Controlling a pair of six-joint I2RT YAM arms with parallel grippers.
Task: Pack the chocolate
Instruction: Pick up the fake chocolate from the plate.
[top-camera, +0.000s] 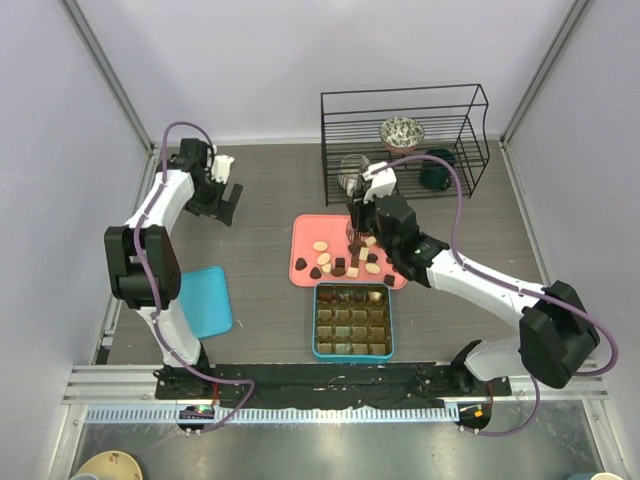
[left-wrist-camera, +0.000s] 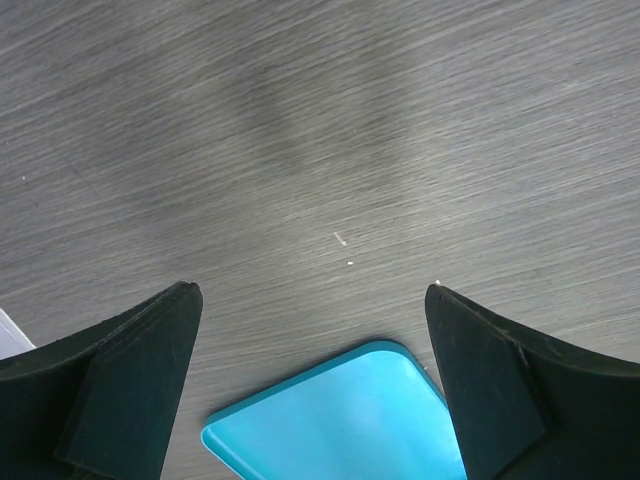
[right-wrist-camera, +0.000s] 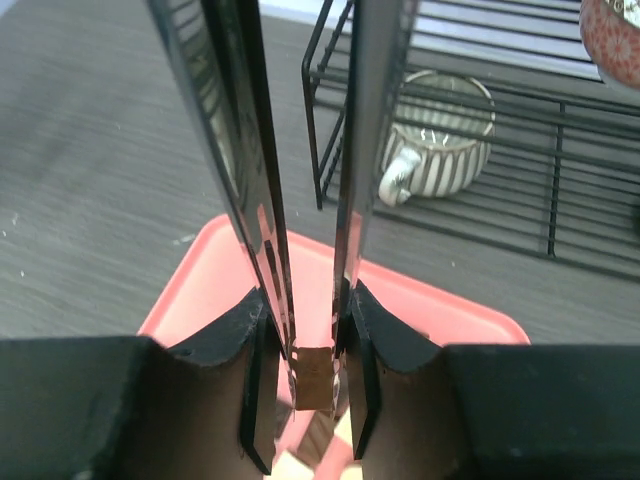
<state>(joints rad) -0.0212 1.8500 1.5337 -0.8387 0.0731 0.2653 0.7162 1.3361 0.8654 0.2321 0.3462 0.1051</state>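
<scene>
Several small chocolates (top-camera: 340, 265), dark brown, mid brown and cream, lie on the pink tray (top-camera: 305, 235). In front of it stands the teal box (top-camera: 316, 320) with brown compartments, some holding pieces. My right gripper (top-camera: 360, 215) is over the tray's back half. In the right wrist view it (right-wrist-camera: 310, 300) is shut on metal tongs (right-wrist-camera: 262, 200), whose tips pinch a mid-brown square chocolate (right-wrist-camera: 314, 375) above the tray (right-wrist-camera: 210, 290). My left gripper (top-camera: 225, 203) is open and empty at the far left, above bare table (left-wrist-camera: 312, 300).
A black wire rack (top-camera: 400, 140) at the back holds a patterned bowl (top-camera: 402, 131), a striped mug (top-camera: 352, 172) and a dark cup (top-camera: 437, 172). The mug (right-wrist-camera: 440, 150) stands just behind the tray. A teal lid (top-camera: 205, 300) lies by the left arm and shows in the left wrist view (left-wrist-camera: 350, 420).
</scene>
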